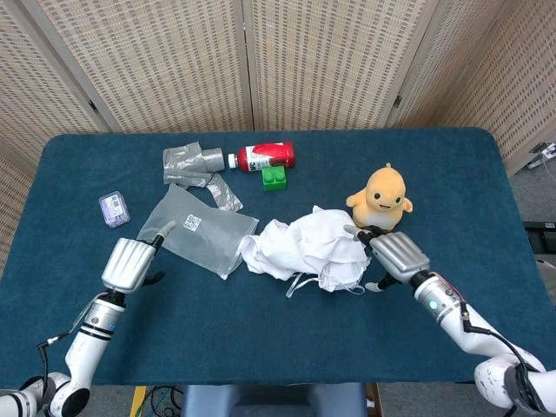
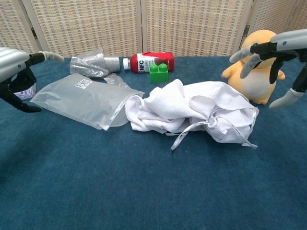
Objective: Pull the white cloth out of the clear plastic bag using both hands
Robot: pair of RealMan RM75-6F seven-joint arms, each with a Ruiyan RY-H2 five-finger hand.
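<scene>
**Blue desk and what lies on it**

A blue-covered desk (image 1: pixel 287 339) is seen. At its centre a white cloth (image 1: pixel 308 248) is heaped, touching a clear plastic bag (image 1: pixel 195 230) at 9 o'clock. Toward 12 o'clock a red bottle (image 1: pixel 268 155), green block (image 1: pixel 275 177) and crumpled wrapper (image 1: pixel 187 163) are laid. A yellow plush (image 1: pixel 382 195) is placed at 2 o'clock, a small purple packet (image 1: pixel 114 208) at 10 o'clock.

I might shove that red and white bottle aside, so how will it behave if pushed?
The red and white bottle lies on its side, so it would probably roll rather than slide. The green block sits right against it and may stop it rolling toward the front. Its weight can't be judged; the contents aren't visible.
</scene>
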